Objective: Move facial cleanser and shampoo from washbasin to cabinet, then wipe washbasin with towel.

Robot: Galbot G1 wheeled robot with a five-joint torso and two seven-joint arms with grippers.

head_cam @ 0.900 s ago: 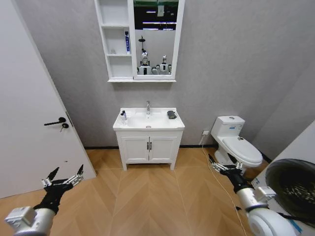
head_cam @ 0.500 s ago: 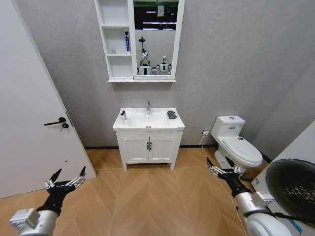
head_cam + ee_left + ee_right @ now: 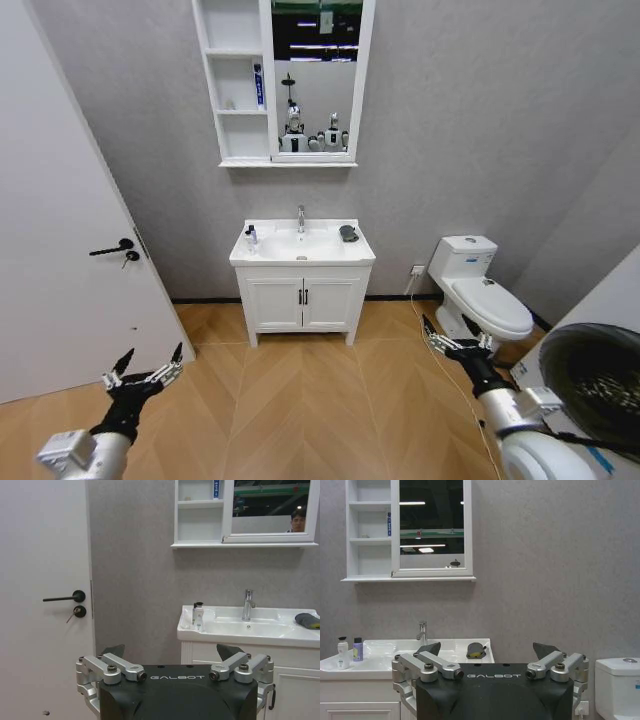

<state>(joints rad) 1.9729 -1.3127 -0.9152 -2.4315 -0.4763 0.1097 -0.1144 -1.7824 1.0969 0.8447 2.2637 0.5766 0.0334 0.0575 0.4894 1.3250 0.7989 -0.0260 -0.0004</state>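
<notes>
The washbasin point(image 3: 302, 256) stands against the far wall, and the cabinet point(image 3: 236, 80) hangs above it. A white pump bottle point(image 3: 342, 653) and a small purple bottle point(image 3: 358, 649) stand on the basin's left corner point(image 3: 251, 237); I cannot tell which is the facial cleanser and which the shampoo. The dark towel point(image 3: 348, 233) lies on the basin's right corner point(image 3: 307, 620). A blue-and-white tube point(image 3: 258, 85) stands on the cabinet's middle shelf. My left gripper point(image 3: 150, 362) and right gripper point(image 3: 448, 335) hang open and empty at about basin height, far short of the basin.
A white door point(image 3: 60, 250) with a black handle is close on the left. A white toilet point(image 3: 480, 295) stands on the right beside my right arm, with a cable on the floor near it. A low two-door cupboard point(image 3: 302, 303) carries the basin. Open wooden floor point(image 3: 300, 400) lies ahead.
My left arm has sunk lower and drifted slightly right in the head view. The right arm has barely shifted. The room's view has stayed the same.
</notes>
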